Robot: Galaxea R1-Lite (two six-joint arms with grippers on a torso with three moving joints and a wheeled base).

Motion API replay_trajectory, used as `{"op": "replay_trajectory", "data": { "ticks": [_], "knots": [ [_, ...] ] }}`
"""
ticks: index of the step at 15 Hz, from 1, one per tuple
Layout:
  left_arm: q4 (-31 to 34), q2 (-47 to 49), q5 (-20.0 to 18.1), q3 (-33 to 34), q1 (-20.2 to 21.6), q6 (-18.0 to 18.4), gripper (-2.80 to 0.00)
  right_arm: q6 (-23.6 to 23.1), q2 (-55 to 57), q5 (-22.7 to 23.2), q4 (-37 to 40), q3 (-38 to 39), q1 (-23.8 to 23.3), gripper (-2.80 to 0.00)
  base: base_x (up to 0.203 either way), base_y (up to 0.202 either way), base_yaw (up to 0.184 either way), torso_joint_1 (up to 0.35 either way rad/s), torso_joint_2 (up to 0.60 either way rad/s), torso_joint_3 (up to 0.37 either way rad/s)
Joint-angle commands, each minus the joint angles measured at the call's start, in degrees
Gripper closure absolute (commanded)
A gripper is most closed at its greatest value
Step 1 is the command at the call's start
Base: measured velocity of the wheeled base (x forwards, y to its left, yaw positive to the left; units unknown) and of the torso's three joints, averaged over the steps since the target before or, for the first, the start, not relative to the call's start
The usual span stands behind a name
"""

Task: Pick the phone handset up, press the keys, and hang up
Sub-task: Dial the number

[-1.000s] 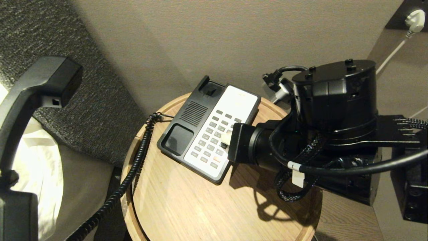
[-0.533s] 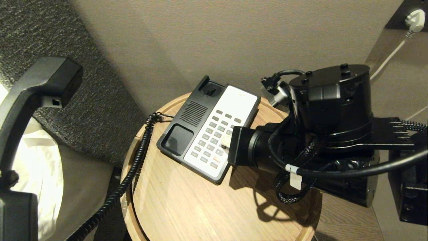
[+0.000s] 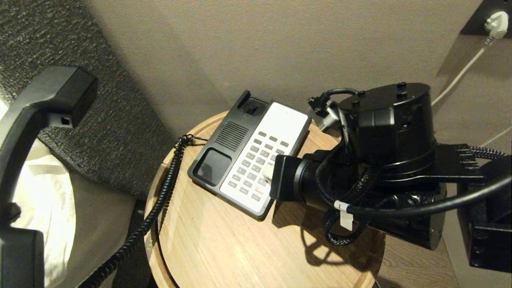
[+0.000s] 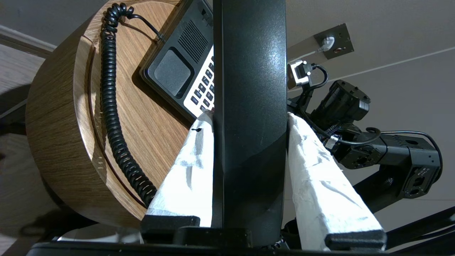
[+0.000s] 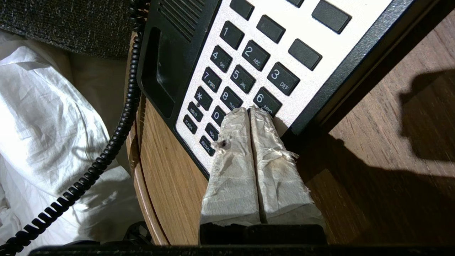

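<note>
The black phone handset (image 3: 40,104) is held up at the far left, off the phone base (image 3: 240,132). In the left wrist view my left gripper (image 4: 249,119) is shut on the handset (image 4: 249,71), with a white-wrapped finger on each side of it. Its coiled cord (image 3: 160,200) hangs over the table's left edge. My right gripper (image 5: 250,111) is shut, its two wrapped fingertips pressed together on the keypad just below the 6 key (image 5: 267,99) and beside the 8 and 0 keys. From the head view the right gripper's tip (image 3: 268,171) rests on the keypad's right side.
The phone stands on a round wooden table (image 3: 224,248) with a raised rim, close to a beige wall. A bed with a white sheet (image 3: 44,200) and a dark fabric headboard (image 3: 100,132) lie to the left. A white plug (image 3: 496,22) sits in a wall socket at upper right.
My right arm has edged left and slightly down, bringing its fingertips a little lower on the keypad. The left gripper and handset have stayed still.
</note>
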Motion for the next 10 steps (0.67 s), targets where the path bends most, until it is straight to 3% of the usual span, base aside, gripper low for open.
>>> {"op": "replay_trajectory", "data": {
  "ticks": [1, 10],
  "knots": [
    [-0.1, 0.0, 0.0, -0.2, 0.0, -0.3, 0.00, 0.2, 0.4, -0.1, -0.2, -0.1, 0.0, 0.00, 0.000, 0.000, 0.000, 0.000, 0.00, 0.000],
    [0.0, -0.1, 0.0, -0.2, 0.0, -0.3, 0.00, -0.2, 0.9, -0.1, -0.2, 0.0, 0.0, 0.00, 0.000, 0.000, 0.000, 0.000, 0.00, 0.000]
  ]
}}
